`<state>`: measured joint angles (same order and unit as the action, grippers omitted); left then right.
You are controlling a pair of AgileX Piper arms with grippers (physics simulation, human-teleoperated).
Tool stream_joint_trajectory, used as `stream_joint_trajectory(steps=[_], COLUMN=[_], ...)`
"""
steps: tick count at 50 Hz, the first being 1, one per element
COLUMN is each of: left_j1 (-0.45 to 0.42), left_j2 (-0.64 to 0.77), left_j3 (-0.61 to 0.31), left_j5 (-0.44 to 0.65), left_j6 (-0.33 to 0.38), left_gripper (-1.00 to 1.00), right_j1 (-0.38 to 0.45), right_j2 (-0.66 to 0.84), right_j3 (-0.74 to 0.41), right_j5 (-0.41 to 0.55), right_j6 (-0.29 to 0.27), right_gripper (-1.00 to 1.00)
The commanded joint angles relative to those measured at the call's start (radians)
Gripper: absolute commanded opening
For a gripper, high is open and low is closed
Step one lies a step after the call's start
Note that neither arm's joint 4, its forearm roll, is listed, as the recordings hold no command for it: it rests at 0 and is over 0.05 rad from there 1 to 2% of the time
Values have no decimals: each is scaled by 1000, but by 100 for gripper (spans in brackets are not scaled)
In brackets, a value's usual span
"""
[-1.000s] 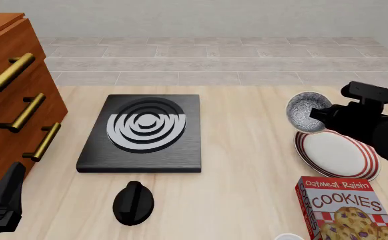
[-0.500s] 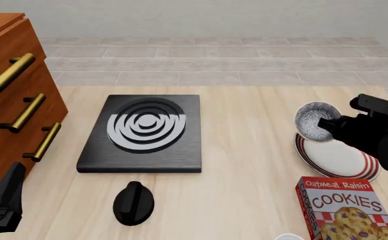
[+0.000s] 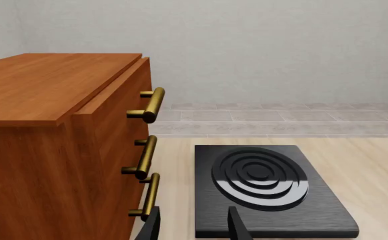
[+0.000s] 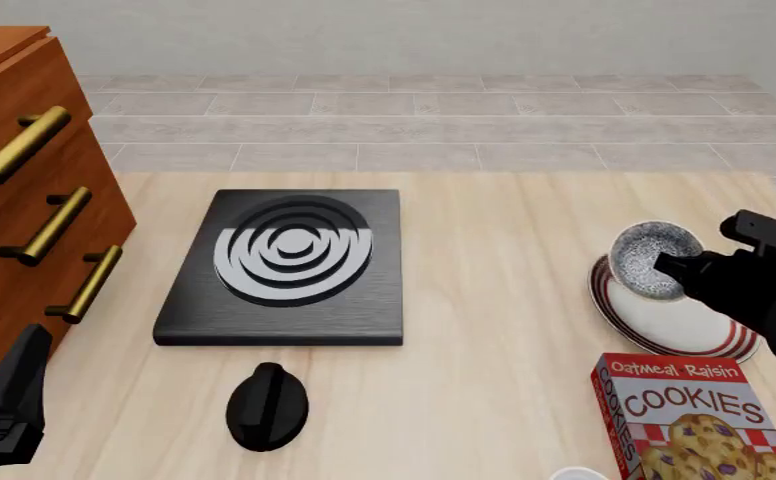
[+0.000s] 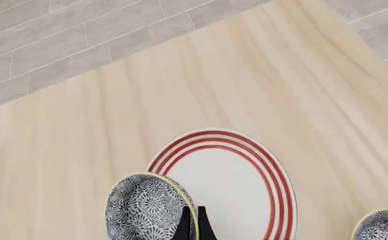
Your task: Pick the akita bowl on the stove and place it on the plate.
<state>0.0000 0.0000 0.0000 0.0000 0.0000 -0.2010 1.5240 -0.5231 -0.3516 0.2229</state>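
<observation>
The akita bowl (image 4: pixel 652 260), speckled grey-white inside, hangs tilted just over the left rim of the red-striped plate (image 4: pixel 679 322). My right gripper (image 4: pixel 684 270) is shut on the bowl's rim. In the right wrist view the thin fingers (image 5: pixel 184 226) pinch the edge of the bowl (image 5: pixel 147 210) beside the plate (image 5: pixel 234 185). The stove (image 4: pixel 288 262) lies bare at the middle left. My left gripper (image 4: pixel 8 408) rests low at the near left corner. The left wrist view shows this gripper (image 3: pixel 192 229) open and empty, facing the stove (image 3: pixel 267 190).
A wooden drawer cabinet (image 4: pixel 21 200) with brass handles stands at the left. A black round knob (image 4: pixel 267 405) lies in front of the stove. A cookies box (image 4: pixel 695 418) sits just near of the plate. Part of another patterned round object (image 5: pixel 383 226) shows at the right wrist view's edge.
My right gripper has carried the bowl to the right and downward, closer over the plate's left rim. The left arm has not moved.
</observation>
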Motion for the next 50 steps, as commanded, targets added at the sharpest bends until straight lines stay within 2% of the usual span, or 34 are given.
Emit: stream_joint_trajectory(steps=[1, 50], left_j1=[0, 0], left_j2=[0, 0], left_j3=[0, 0], left_j5=[0, 0], left_j6=[0, 0], left_gripper=[100, 100], right_j1=[-40, -134], right_j2=[36, 237], right_j3=[8, -46], right_j5=[-46, -152], right_j6=[4, -8], right_gripper=[-100, -100])
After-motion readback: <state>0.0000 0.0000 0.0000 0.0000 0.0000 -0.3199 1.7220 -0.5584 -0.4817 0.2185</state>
